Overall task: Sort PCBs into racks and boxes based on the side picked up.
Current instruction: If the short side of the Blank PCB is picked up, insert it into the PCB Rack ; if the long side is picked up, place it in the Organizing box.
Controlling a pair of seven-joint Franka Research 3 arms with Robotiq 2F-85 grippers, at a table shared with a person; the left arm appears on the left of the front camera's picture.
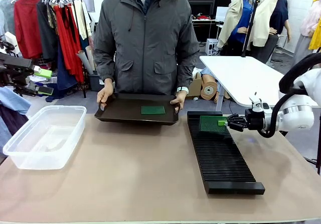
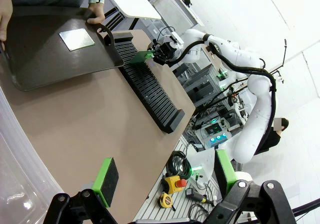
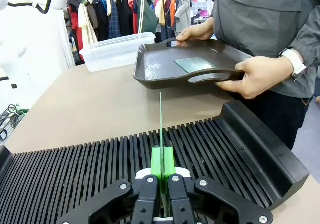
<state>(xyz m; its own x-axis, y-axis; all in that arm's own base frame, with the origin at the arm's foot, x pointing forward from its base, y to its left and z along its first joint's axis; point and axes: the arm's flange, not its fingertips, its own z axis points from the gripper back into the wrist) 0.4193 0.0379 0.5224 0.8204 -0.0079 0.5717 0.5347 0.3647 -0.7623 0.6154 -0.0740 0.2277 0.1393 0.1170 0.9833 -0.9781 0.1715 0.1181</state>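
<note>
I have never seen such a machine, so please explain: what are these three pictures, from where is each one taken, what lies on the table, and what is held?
Two white robot arms share a table with a person. The front view looks across the table at that person. The other two views come from cameras on the arms' wrists.

The right gripper is shut on a green PCB, a thin circuit board, and holds it on edge over the far end of the long black slotted rack. The right wrist view shows that board edge-on.

The left gripper hangs open near a clear plastic tub.

The person's hands hold a black handled tray with another PCB lying flat in it.
</note>
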